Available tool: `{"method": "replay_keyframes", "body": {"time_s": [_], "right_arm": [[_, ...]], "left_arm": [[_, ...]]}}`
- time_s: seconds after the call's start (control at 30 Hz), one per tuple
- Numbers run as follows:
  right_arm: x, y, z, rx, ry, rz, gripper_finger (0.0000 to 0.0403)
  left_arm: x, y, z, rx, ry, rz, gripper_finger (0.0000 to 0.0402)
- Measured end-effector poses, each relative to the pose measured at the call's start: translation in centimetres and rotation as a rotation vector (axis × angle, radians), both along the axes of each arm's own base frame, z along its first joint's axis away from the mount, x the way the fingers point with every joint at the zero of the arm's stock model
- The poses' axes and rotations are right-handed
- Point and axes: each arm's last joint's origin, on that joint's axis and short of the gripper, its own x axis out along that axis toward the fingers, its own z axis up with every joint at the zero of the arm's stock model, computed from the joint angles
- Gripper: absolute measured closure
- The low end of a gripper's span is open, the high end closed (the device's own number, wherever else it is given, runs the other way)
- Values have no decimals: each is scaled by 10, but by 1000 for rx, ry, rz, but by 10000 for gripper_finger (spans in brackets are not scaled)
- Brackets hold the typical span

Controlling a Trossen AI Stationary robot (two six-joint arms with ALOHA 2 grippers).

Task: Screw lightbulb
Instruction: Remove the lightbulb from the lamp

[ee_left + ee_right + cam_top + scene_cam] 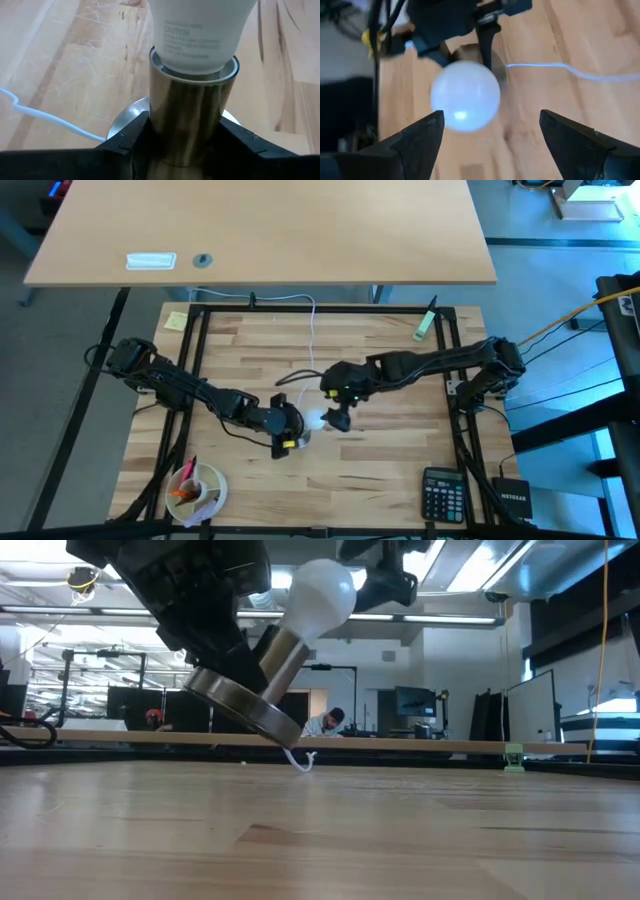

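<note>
The white frosted lightbulb point(200, 30) sits with its neck in the top of a silvery socket stem point(185, 120), which rises from a round silvery base point(245, 705) with a thin white cord point(45, 117). My left gripper point(285, 425) is shut on the socket at the table's middle. My right gripper point(490, 125) is open, just right of the bulb point(318, 420). Its fingers stand apart, short of the bulb's globe point(465, 95), and touch nothing. My left gripper pinches the socket's upright stem point(165, 135) between its two fingers, just above the round base. The socket is lifted clear of the table and tilted, with the bulb end pointing up and toward the right arm. The cord point(300, 760) hangs down from the base.
A calculator point(443, 490) and a small black box point(512, 500) lie at the near right. A bowl with small items point(197, 490) stands at the near left. A green marker point(425, 325) and a yellow note point(176, 320) lie at the far edge.
</note>
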Motion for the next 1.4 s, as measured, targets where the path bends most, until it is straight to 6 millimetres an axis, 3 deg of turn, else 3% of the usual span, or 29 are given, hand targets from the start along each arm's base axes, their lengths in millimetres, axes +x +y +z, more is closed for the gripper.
{"method": "replay_keyframes", "body": {"time_s": [0.33,0.53,0.8,0.93,1.17,1.4], "right_arm": [[12,-1,-12,157,8,-165,72],[22,2,-24,207,29,-184,72],[26,-4,-23,206,-12,-206,72],[27,-3,-27,213,7,-196,96],[28,-2,-30,142,-6,-56,176],[27,0,-29,-152,-120,350,172]], "left_arm": [[0,3,-1,19,1,35,241],[2,7,0,13,-11,74,241],[2,7,0,11,-18,74,241],[2,7,0,13,-15,72,241],[1,6,0,27,-7,52,241],[2,5,0,22,-3,-7,241]]}}
